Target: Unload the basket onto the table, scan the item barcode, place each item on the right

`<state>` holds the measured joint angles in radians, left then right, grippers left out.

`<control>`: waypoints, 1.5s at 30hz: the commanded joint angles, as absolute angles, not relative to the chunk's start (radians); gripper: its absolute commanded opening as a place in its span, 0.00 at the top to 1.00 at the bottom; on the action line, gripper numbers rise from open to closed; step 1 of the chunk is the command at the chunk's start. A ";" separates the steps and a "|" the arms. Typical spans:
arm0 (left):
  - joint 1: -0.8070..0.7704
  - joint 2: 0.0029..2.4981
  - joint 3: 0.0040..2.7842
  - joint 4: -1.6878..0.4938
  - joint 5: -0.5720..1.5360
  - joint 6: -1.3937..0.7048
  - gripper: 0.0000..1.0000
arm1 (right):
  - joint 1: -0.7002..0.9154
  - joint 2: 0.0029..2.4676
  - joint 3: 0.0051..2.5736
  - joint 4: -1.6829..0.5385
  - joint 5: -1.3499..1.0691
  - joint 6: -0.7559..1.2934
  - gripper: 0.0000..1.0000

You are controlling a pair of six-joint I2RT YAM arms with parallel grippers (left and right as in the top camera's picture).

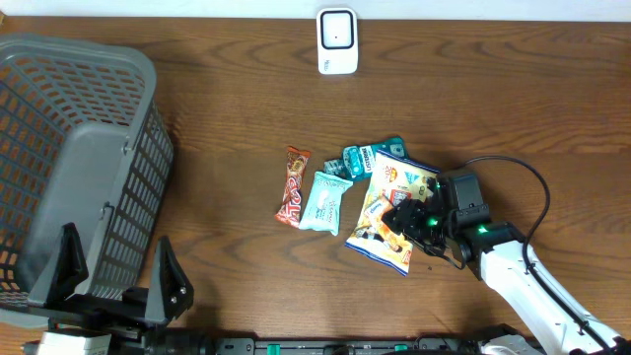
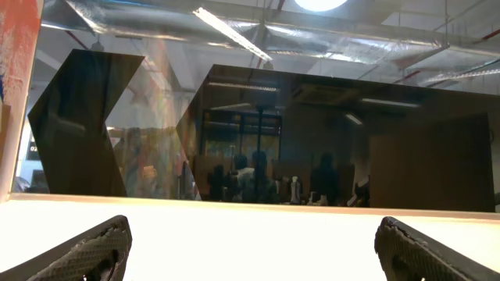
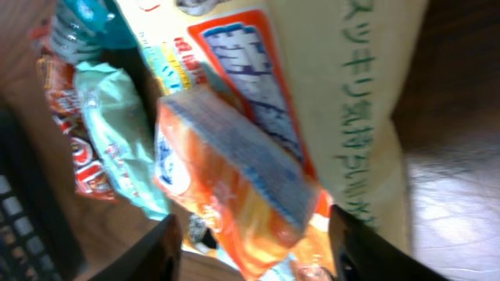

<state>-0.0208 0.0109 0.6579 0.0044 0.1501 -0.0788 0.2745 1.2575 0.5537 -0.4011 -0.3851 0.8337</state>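
My right gripper (image 1: pixel 411 220) hovers over a pile of snack packs at the table's centre right. In the right wrist view its jaws (image 3: pixel 254 234) stand apart around a small orange pack (image 3: pixel 234 187) with a blue-white edge, which lies tilted on a large pale snack bag (image 3: pixel 344 94). I see a gap at each finger, so the pack is not gripped. The white barcode scanner (image 1: pixel 336 41) stands at the far edge. My left gripper (image 1: pixel 118 274) is at the near left by the basket, pointing up, open and empty (image 2: pixel 250 250). No barcode is readable.
A grey plastic basket (image 1: pixel 59 148) fills the left side. Beside the large bag (image 1: pixel 385 197) lie a red-brown bar (image 1: pixel 293 187), a light teal pack (image 1: pixel 324 201) and dark teal packs (image 1: pixel 357 159). A black cable (image 1: pixel 537 197) loops behind the right arm.
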 commanded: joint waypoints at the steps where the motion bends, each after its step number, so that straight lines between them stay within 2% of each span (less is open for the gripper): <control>1: -0.022 0.003 0.660 0.008 0.141 -0.081 0.01 | 0.283 1.250 0.557 -0.416 -0.287 0.897 0.59; 5: -0.022 0.003 0.660 0.008 0.141 -0.081 0.01 | 0.284 1.258 0.541 -0.415 -0.261 0.971 0.67; 17: -0.022 0.003 0.660 0.008 0.141 -0.081 0.00 | 0.286 1.327 0.534 -0.376 -0.260 1.010 0.71; 20: -0.022 0.003 0.660 0.005 0.141 -0.081 0.01 | 0.297 1.369 0.533 -0.355 -0.260 1.010 0.81; 22: -0.022 0.003 0.660 0.004 0.141 -0.081 0.01 | 0.305 1.404 0.533 -0.340 -0.260 1.010 0.99; 26: -0.022 0.003 0.660 0.004 0.141 -0.081 0.01 | 0.305 1.426 0.534 -0.336 -0.308 1.010 0.99; 30: -0.022 0.003 0.659 0.005 0.141 -0.081 0.01 | 0.262 1.393 0.547 -0.337 -0.537 1.009 0.99; 36: -0.022 0.003 0.657 0.004 0.141 -0.081 0.01 | 0.116 1.277 0.556 -0.340 -1.011 0.987 0.99; 42: -0.022 0.003 0.654 0.001 0.141 -0.081 0.01 | 0.060 1.234 0.556 -0.348 -1.339 1.003 0.99; 45: -0.022 0.003 0.626 0.002 0.141 -0.081 0.01 | 0.060 1.235 0.556 -0.427 -1.389 1.026 0.99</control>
<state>-0.0208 0.0109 0.6556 0.0006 0.1501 -0.0788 0.0666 1.2404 0.5549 -0.3756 -1.1931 1.0080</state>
